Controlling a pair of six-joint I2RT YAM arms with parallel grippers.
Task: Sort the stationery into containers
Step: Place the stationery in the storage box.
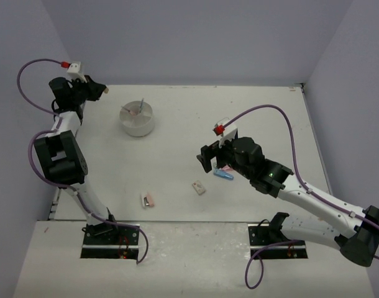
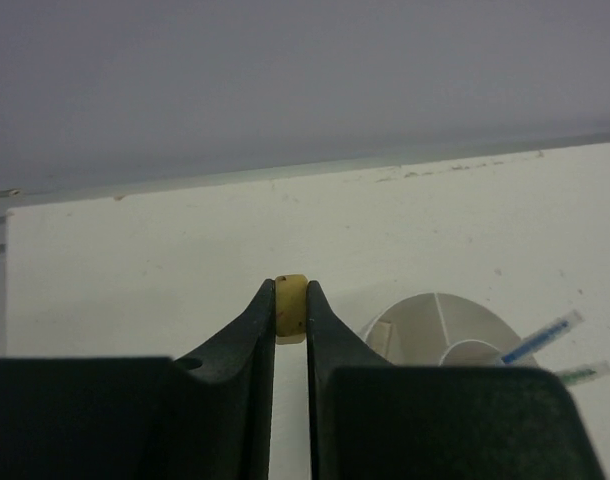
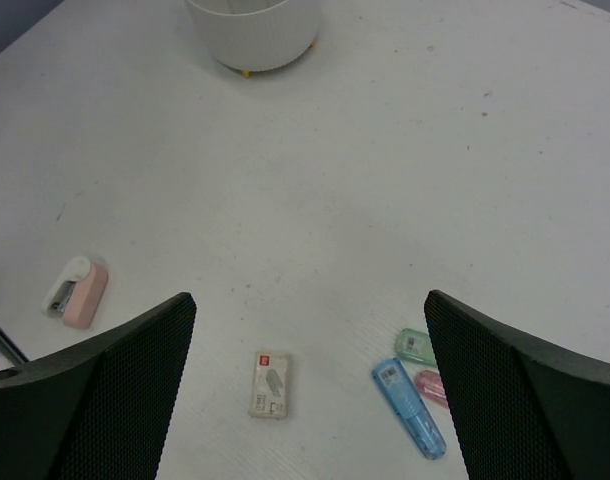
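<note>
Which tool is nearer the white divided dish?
Left. The left tool, pinching a yellowish piece, is just far-left of the dish; the open right tool hangs farther off, to its near right.

I'm looking at a white table (image 1: 177,155) with a matte top, lightly scuffed and flecked with small dark specks. A thin pale strip (image 2: 285,175) runs along its far edge where it meets the back wall. Plain lavender-grey walls (image 1: 196,37) close it in at the back and on both sides, and nearer me a lower off-white board (image 1: 196,261) spans the front, carrying a few small red marks.
</note>
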